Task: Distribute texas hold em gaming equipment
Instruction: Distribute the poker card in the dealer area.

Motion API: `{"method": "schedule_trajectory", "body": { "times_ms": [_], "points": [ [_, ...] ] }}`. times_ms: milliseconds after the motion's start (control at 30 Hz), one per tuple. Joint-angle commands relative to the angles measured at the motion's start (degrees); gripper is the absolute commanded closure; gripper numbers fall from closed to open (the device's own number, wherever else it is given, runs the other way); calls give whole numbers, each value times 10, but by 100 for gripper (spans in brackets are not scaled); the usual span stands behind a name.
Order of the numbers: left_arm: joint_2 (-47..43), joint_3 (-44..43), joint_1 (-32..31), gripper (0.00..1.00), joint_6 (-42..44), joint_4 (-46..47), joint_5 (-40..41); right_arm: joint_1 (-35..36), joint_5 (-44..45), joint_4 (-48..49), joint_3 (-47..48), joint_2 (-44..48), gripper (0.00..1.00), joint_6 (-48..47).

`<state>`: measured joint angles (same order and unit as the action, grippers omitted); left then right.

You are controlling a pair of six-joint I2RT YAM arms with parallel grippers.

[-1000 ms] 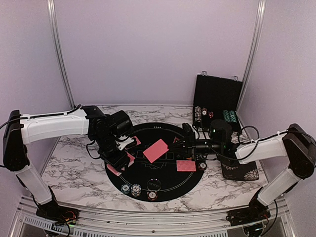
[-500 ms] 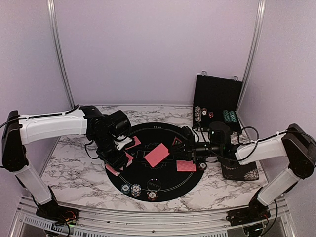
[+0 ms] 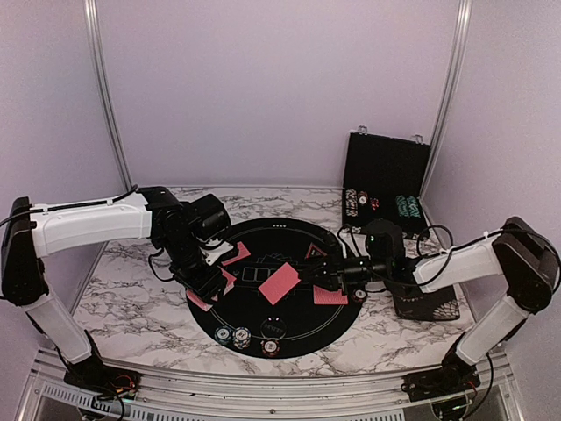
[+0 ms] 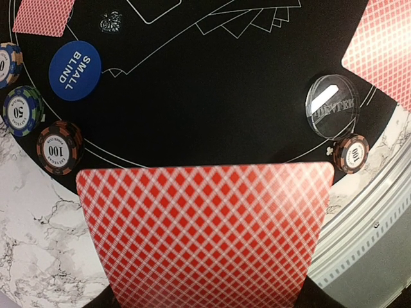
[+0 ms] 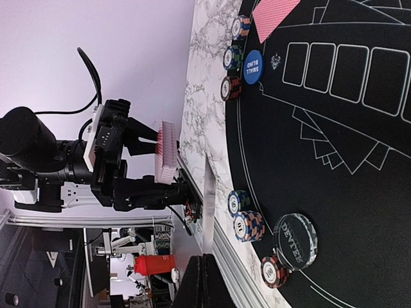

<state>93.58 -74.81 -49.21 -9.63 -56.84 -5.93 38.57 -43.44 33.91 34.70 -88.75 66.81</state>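
Dealing cards, by the look of it. Gripping the deck (image 4: 205, 231) with the left gripper (image 5: 159, 162), jaws about halfway apart and snug on both sides of it, up over the left edge of the round black mat (image 3: 282, 230). Pinching one red card (image 3: 279, 282) with the right gripper (image 3: 317, 274), squeezed fully shut on the card's right corner, going by the top view. Hard to see that grip from the right wrist. Carrying it tilted over the middle of the mat.

Pick a bare spot first. Stay off the other card (image 3: 330, 296) lying just beside, to the right and a bit nearer. Bring the red card down slowly and lay it flat. Let go only once resting on the mat. Open just a little, then pull back to the right, straight and low, so as not to drag it. Stay away from the chips (image 3: 241, 337) and the clear dealer button (image 4: 332, 106) at the near edge, and from the blue small blind button (image 4: 74, 70). Hold the deck steady and high, out of the way. Squeeze no harder, to avoid bending the cards.
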Motion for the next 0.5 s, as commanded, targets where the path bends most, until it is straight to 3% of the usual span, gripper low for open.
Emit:
{"method": "schedule_trajectory", "body": {
  "times_ms": [0,467],
  "points": [
    [-19,5,4,48,3,3,-1,-5,-2,1,23,-10,100,-12],
    [-19,7,6,48,3,3,-2,13,5,-30,79,-73,100,-53]
  ]
}}
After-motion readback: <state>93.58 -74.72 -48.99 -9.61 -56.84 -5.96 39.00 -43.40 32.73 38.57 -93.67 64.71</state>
